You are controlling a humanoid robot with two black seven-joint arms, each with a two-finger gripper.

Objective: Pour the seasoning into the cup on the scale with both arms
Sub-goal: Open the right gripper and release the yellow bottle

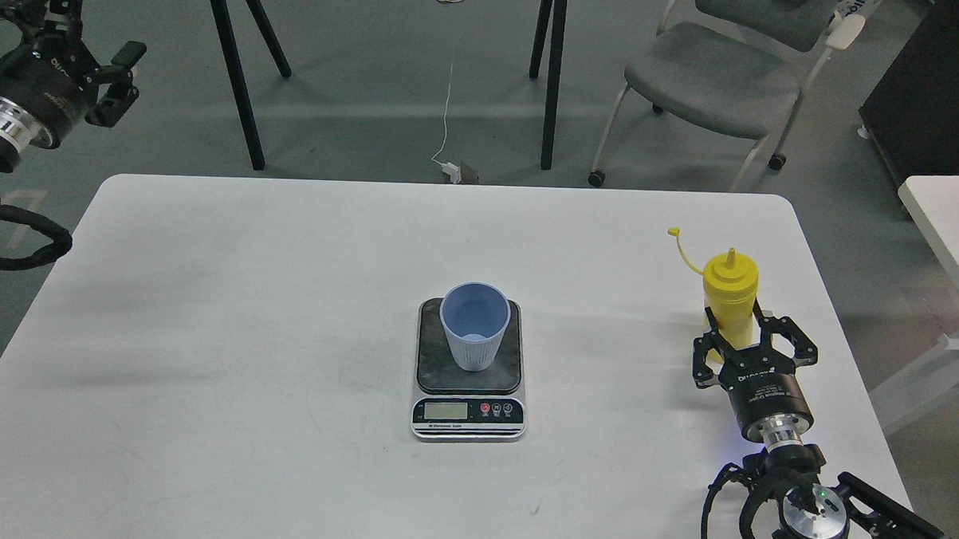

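The yellow seasoning bottle (pixel 730 293) stands upright over the right side of the white table (pixel 247 309), with its small tethered cap hanging off to the upper left. My right gripper (pixel 734 333) is shut on the bottle's lower body. The light blue ribbed cup (pixel 474 323) stands upright on the dark platform of the scale (pixel 468 411) at the table's middle, well to the left of the bottle. My left gripper (pixel 89 40) is open and empty, raised off the table's far left corner.
A grey chair (pixel 714 74) and black table legs (pixel 235 73) stand on the floor behind the table. A white cable (pixel 447 101) runs down to a plug. A second white table (pixel 952 222) is at the right edge.
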